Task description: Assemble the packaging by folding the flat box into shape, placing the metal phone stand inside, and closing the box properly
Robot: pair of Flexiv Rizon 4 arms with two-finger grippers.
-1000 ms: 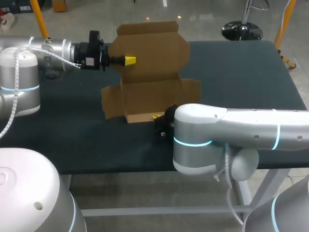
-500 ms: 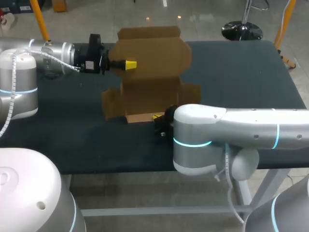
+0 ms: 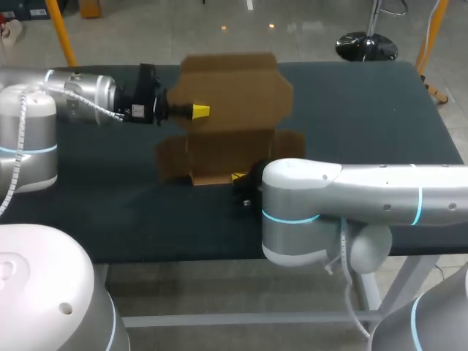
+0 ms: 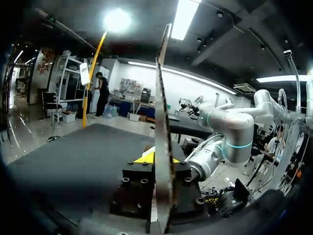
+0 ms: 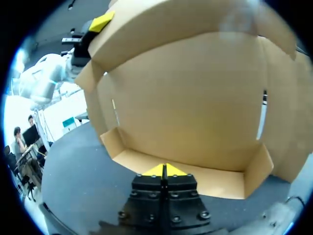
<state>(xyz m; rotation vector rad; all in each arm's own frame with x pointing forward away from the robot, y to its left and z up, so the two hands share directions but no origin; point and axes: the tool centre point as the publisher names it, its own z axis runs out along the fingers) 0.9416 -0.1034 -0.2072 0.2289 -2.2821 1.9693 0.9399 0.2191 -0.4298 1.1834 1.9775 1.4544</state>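
Note:
A brown cardboard box (image 3: 228,142) stands half-folded in the middle of the dark table, its side flaps spread. Its lid panel (image 3: 234,84) is raised and leans toward the near side. My left gripper (image 3: 199,111) is shut on the lid's left edge; in the left wrist view the lid (image 4: 161,112) runs edge-on between the fingers of the left gripper (image 4: 159,159). My right gripper (image 3: 238,178) is shut, its tips against the pale front flap (image 5: 210,178). In the right wrist view the right gripper (image 5: 164,170) faces the box's inside (image 5: 195,107). No phone stand shows.
My right arm's thick link (image 3: 351,194) lies across the near right of the table (image 3: 365,110). Bare dark tabletop stretches to the right of the box and along the near left.
The left gripper has carried the lid panel toward the near side, tipping it further over the box. The right arm has kept still.

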